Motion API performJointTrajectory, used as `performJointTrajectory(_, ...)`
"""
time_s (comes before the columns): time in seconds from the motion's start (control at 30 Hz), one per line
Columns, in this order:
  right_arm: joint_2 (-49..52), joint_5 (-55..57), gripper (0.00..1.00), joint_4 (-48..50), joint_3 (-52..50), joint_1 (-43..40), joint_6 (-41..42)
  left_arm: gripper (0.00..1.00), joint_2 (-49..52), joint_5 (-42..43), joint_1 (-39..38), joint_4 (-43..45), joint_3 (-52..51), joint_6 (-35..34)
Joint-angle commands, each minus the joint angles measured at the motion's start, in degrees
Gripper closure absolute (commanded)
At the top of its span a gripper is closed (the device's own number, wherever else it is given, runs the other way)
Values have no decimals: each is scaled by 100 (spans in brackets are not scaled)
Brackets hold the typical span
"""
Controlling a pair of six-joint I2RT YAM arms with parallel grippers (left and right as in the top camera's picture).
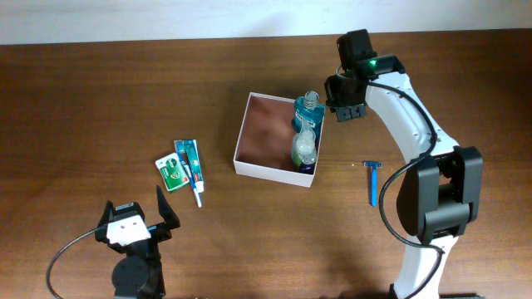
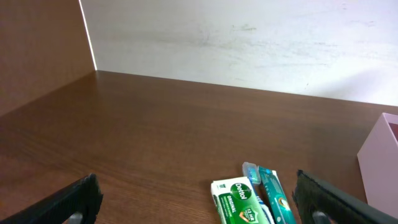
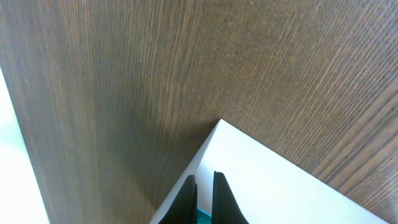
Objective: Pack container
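Packing stands partly done: the box (image 1: 270, 172), mid-desk (image 1: 100, 100), holds a mouthwash bottle (image 1: 307, 110) and a clear bottle (image 1: 304, 149). Soap (image 1: 170, 171) and toothpaste (image 1: 190, 158) lie left of the box, a razor (image 1: 373, 181) to its right. The right end effector (image 1: 347, 112), clenched and empty, hovers at the box's right edge. The left end effector (image 1: 135, 206), released wide, sits well left of the box.

Left gripper (image 1: 135, 202) gapes wide (arm folded near its base); right gripper (image 1: 347, 110), arm outstretched, is pinched closed.

Dark wood table (image 1: 83, 100), plain white wall (image 2: 249, 43)
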Motion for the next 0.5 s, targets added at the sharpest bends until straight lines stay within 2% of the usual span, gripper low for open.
performJointTrajectory(0.0, 76, 96, 96, 4, -52, 37, 243, 1, -33, 22, 28, 20, -70, 107)
performJointTrajectory(0.47, 271, -260, 96, 398, -55, 37, 411, 1, -33, 22, 28, 20, -68, 107)
